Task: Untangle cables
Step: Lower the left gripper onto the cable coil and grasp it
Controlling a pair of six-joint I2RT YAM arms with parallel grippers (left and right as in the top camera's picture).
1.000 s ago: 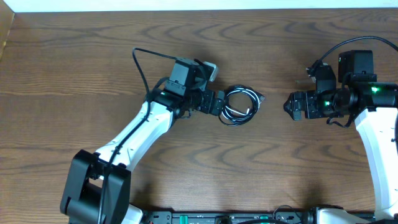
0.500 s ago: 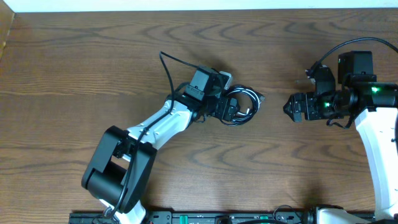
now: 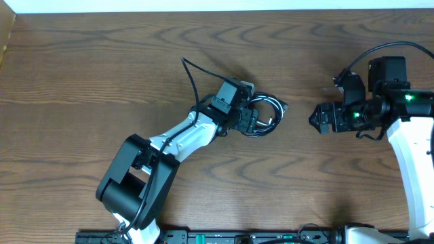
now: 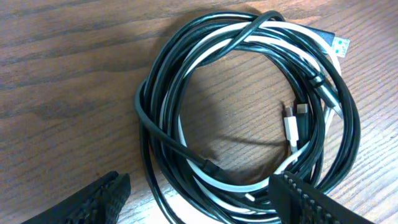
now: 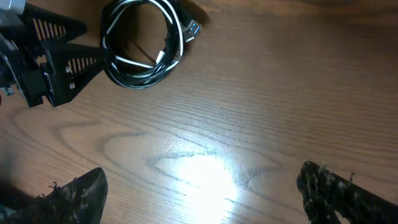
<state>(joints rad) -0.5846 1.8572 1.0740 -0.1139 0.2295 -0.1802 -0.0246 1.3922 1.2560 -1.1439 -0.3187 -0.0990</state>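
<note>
Step in hand: the first grasp on the small coil of thin black and white cables (image 4: 144,118), which lies flat on the brown wood-grain counter (image 4: 62,62). My left jaws stand wide apart and hold nothing, with the coil's near arc lying between their tips. The next move, as I judge it, is to lower and close on the whole near bundle of strands. My right jaws are open and empty, well apart from the coil.
</note>
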